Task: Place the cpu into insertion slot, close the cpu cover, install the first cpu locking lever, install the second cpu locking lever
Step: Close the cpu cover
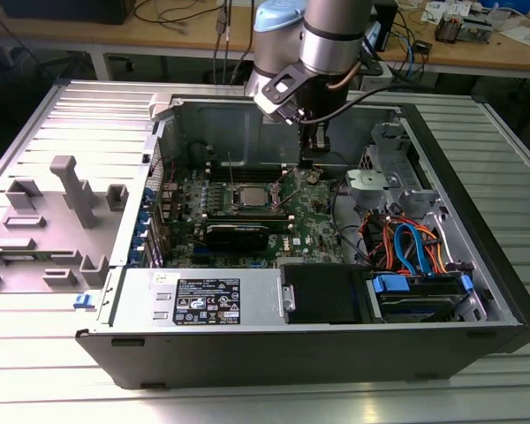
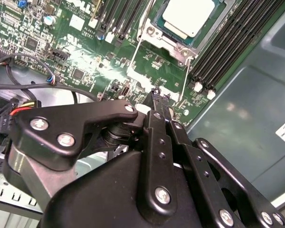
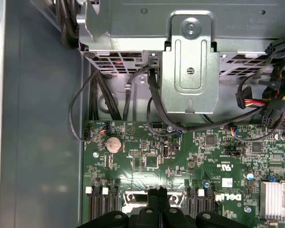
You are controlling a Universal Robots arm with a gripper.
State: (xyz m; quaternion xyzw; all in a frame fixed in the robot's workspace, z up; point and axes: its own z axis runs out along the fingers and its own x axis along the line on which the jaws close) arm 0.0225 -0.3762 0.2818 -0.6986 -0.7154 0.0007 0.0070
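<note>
- One gripper (image 2: 156, 93), black, with two fingers (image 2: 154, 142) drawn together at the tips; nothing is held between them.
- In the first wrist view, the fingertips of the gripper (image 3: 157, 191) hang just above the green motherboard (image 3: 147, 161), between two banks of long black memory slots.
- One cpu (image 2: 187, 16), a dull silver square, sits in the insertion slot (image 2: 153, 31). It is apart from the fingertips, near them but not touching.
- One silver frame, the cpu cover (image 2: 175, 42), lies around the chip, whose top shows through its window. I cannot tell if it is pressed fully down.
- Two thin wire levers run out from the socket's corners: one (image 2: 134, 54) on one side and one (image 2: 186, 78) on the other, the second ending close beside the fingertips.
- In the exterior view, the gripper (image 1: 311, 163) hangs from one silver robot arm (image 1: 331, 40) inside one open computer case (image 1: 459, 203); the cpu (image 1: 247, 196) is at about 8 o'clock from the gripper.
- One round coin battery (image 3: 114, 144) and one finned heat sink (image 3: 278, 199) sit on the board.
- One grey metal drive bracket (image 3: 190, 66) stands beyond the board, with black cables looping under it.
- A bundle of blue and orange cables (image 1: 406, 243) is at about 4 o'clock from the gripper.
- One grey fixture (image 1: 62, 221) with upright blocks sits on the table, at 9 o'clock from the case.
</note>
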